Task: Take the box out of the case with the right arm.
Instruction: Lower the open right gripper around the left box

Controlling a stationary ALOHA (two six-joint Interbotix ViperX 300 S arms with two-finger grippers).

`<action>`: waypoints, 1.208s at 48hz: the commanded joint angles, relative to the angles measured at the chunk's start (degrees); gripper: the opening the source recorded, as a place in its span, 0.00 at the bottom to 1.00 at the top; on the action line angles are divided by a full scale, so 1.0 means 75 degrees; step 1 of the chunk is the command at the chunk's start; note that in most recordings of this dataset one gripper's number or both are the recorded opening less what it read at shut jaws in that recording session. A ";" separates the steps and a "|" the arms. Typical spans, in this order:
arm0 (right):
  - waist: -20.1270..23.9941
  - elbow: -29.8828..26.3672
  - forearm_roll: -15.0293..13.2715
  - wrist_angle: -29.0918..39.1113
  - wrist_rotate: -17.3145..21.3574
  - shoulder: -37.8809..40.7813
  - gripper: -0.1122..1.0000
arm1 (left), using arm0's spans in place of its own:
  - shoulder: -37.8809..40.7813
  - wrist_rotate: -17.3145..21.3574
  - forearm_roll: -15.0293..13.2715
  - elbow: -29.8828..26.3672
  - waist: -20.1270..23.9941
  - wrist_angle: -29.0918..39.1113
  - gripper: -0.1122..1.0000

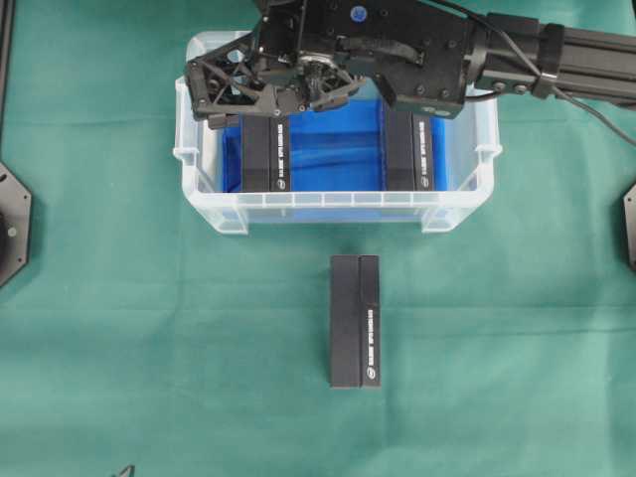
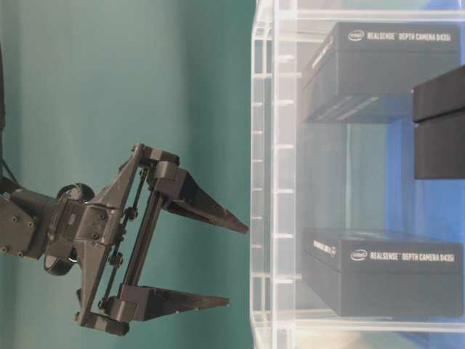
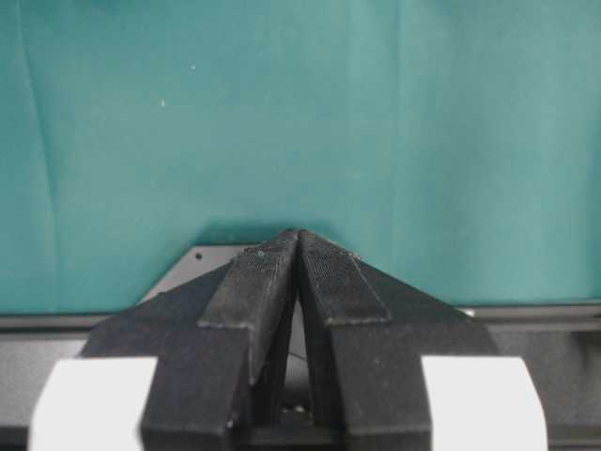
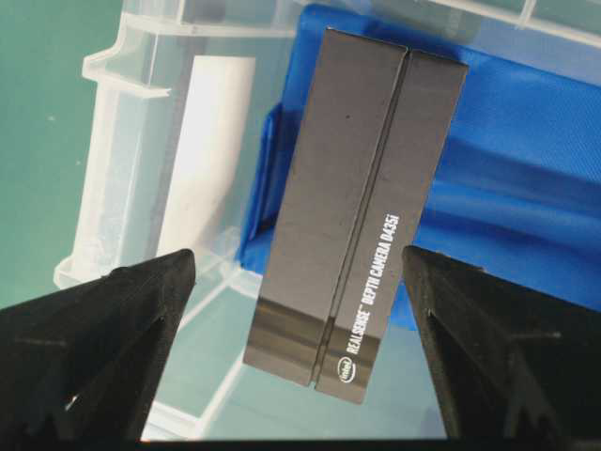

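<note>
The bench (image 1: 119, 328) carries the case (image 1: 338, 211), and two boxes lie inside on its blue lining. My right pincer (image 4: 299, 376) hangs spread wide above the left box (image 4: 362, 207), not touching. I should lower it straight, keep each finger clear of the wall, then squeeze the box's long sides evenly.

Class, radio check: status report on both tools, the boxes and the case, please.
Right tool open above left box in case. Left tool shut, off to the side. Second box in case, third box on cloth. Nothing blocking.
</note>
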 commanded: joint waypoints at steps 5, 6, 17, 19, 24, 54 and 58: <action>0.0000 -0.0176 -0.0023 -0.0047 -0.0023 -0.0164 0.94 | 0.0035 0.0012 -0.0012 -0.0070 0.0012 -0.0023 0.10; 0.0000 -0.0176 -0.0023 -0.0047 -0.0023 -0.0164 0.94 | 0.0035 0.0012 -0.0012 -0.0070 0.0012 -0.0023 0.10; 0.0000 -0.0176 -0.0012 -0.0047 -0.0023 -0.0152 0.94 | 0.0035 0.0012 -0.0012 -0.0070 0.0012 -0.0023 0.10; 0.0000 -0.0176 -0.0012 -0.0047 -0.0023 -0.0152 0.94 | 0.0035 0.0012 -0.0012 -0.0082 0.0012 -0.0023 0.10; 0.0000 -0.0176 -0.0012 -0.0047 -0.0023 -0.0152 0.94 | 0.0035 0.0012 -0.0012 -0.0070 0.0012 -0.0023 0.10; 0.0000 -0.0176 -0.0012 -0.0047 -0.0012 -0.0105 0.94 | 0.0047 0.0000 -0.0012 -0.0070 0.0012 -0.0023 0.10; -0.0012 -0.0164 -0.0012 -0.0047 -0.0012 -0.0070 0.94 | 0.0035 0.0000 -0.0012 -0.0070 0.0012 -0.0023 0.10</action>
